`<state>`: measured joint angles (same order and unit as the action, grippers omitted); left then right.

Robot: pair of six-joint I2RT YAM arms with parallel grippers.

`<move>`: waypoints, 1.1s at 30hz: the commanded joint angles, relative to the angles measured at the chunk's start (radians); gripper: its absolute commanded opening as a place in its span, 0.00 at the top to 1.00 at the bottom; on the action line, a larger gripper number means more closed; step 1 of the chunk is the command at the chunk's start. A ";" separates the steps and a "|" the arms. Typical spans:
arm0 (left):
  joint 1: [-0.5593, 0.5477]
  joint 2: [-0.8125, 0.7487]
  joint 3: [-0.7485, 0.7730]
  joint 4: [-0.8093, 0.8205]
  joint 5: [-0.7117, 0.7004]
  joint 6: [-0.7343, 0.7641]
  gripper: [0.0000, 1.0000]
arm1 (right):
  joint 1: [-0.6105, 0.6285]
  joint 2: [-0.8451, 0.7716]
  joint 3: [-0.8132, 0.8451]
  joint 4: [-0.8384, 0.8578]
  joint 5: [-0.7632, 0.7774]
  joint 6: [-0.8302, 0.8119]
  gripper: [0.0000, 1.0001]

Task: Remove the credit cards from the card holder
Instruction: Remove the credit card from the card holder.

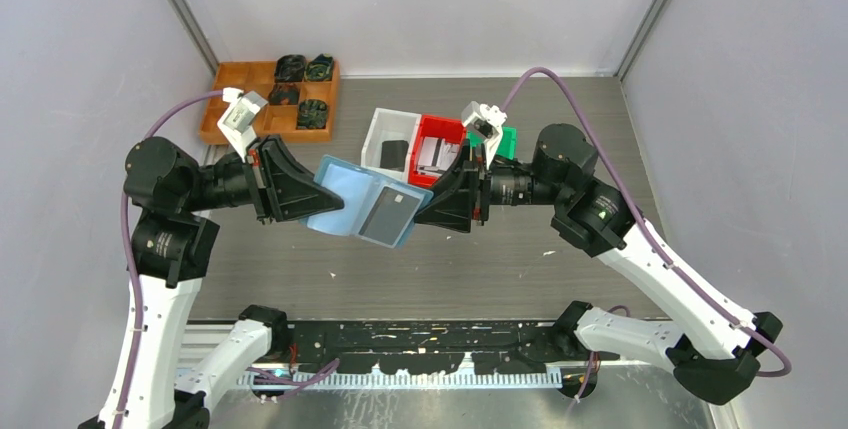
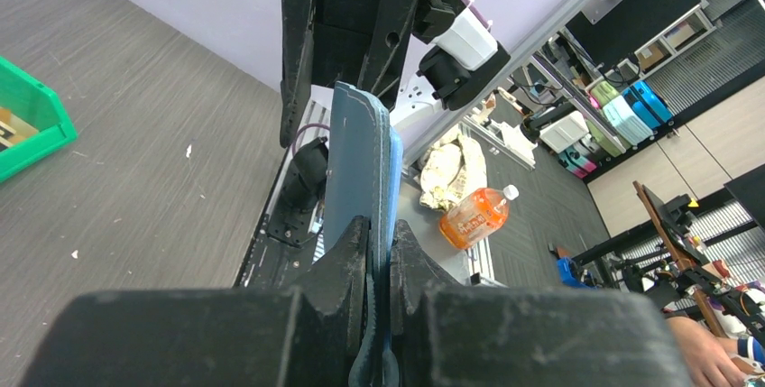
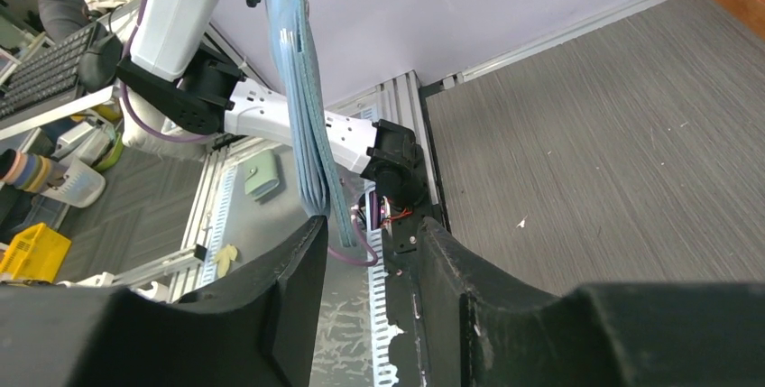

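The slate-blue card holder (image 1: 345,201) hangs unfolded in the air above the table's middle. My left gripper (image 1: 312,195) is shut on its left edge, and the left wrist view shows the holder (image 2: 357,161) edge-on, pinched between the jaws of the left gripper (image 2: 379,244). A dark grey rectangle (image 1: 390,211) shows in the holder's right half; I cannot tell whether it is one of the credit cards or a pocket. My right gripper (image 1: 424,207) is open at the holder's right edge. In the right wrist view the layered edge of the holder (image 3: 305,139) ends just beyond the right gripper (image 3: 370,235), by the left finger.
Behind the holder stand a white bin (image 1: 383,125) with a dark item inside, a red bin (image 1: 441,131) and a green bin (image 1: 508,141). A wooden tray (image 1: 248,99) with several dark objects sits at the back left. Grey walls close in both sides.
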<state>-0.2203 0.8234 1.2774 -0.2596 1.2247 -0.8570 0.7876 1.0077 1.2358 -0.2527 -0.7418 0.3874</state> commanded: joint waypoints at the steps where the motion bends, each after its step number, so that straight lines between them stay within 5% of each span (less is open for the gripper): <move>1: -0.003 -0.006 0.039 0.058 0.013 -0.002 1.00 | -0.005 -0.004 0.037 0.065 0.005 0.017 0.53; 22: -0.003 -0.008 0.028 0.045 0.012 0.020 1.00 | -0.003 0.036 0.019 0.172 -0.021 0.131 0.37; 33: -0.002 -0.006 0.037 0.016 0.003 0.055 1.00 | -0.003 0.028 -0.007 0.141 0.207 0.224 0.38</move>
<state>-0.2203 0.8200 1.2774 -0.2588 1.2098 -0.8238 0.7834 1.0473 1.2343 -0.1734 -0.6888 0.5507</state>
